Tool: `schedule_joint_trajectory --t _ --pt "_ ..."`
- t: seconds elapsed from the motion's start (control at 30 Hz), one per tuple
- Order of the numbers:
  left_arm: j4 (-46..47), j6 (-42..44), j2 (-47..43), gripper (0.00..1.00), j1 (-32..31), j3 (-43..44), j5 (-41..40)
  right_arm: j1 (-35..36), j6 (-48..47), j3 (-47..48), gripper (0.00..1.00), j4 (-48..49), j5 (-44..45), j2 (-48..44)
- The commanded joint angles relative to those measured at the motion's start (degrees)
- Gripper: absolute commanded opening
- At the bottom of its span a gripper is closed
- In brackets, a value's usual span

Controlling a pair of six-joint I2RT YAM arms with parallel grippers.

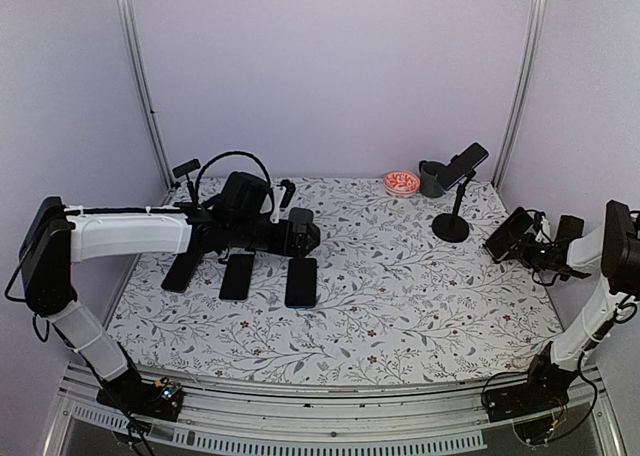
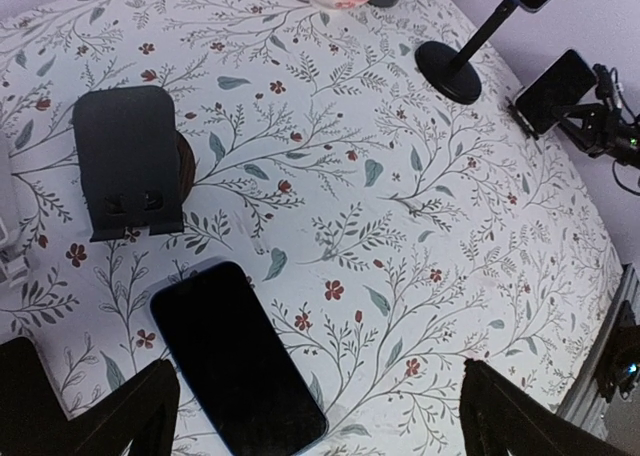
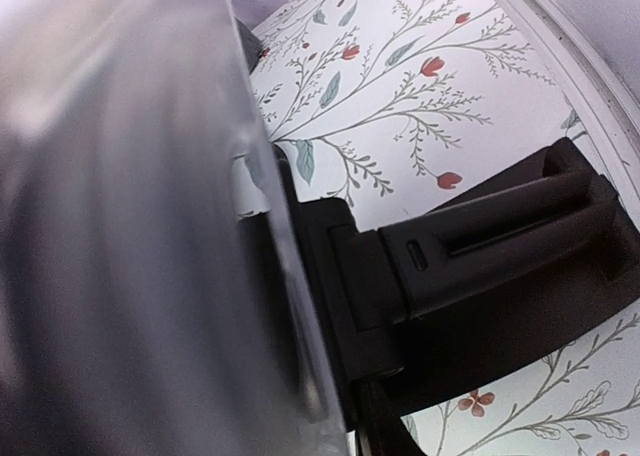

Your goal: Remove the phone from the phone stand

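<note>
1. At the table's 3 o'clock edge, the phone [image 1: 510, 234] sits tilted at the right gripper [image 1: 536, 244]. We cannot tell whether its fingers have clamped it.
2. We should pinch the phone's edges squarely, then lift it clear of what looks like the phone stand [image 3: 470, 261] without twisting.
3. Toward 9 o'clock, the left gripper [image 1: 300, 238] hangs released.

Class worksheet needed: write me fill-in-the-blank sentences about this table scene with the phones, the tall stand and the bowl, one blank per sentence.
1. The left gripper hovers over the table with its jaws ___.
2. Just below it, a phone lies ___ on the cloth.
3. The tall stand with the round base carries a ___ on top.
4. The colour of the bowl at the back is ___.

Missing words: open; flat; phone; red.
</note>
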Motion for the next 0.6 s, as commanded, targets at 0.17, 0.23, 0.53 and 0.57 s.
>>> schedule_joint_trajectory --t 0.17,0.23,0.53,0.57 --pt "0.8 0.8 -2.9 0.99 0.8 -1.5 -0.3 0.8 3.4 -1.8 0.12 0.7 -5.2 -0.8" --pt "0.8 1.0 -2.9 0.99 0.7 -1.6 -0.4 1.4 4.0 -2.3 0.10 0.8 -5.2 -0.7" --pt "1.5 1.1 -3.3 0.99 0.8 -2.2 -0.3 6.9 6.3 -5.8 0.07 2.4 -4.8 -4.4" --pt "1.8 1.2 -3.4 0.99 0.7 -2.5 0.0 7.7 6.5 -5.9 0.06 2.4 -4.8 -4.7"
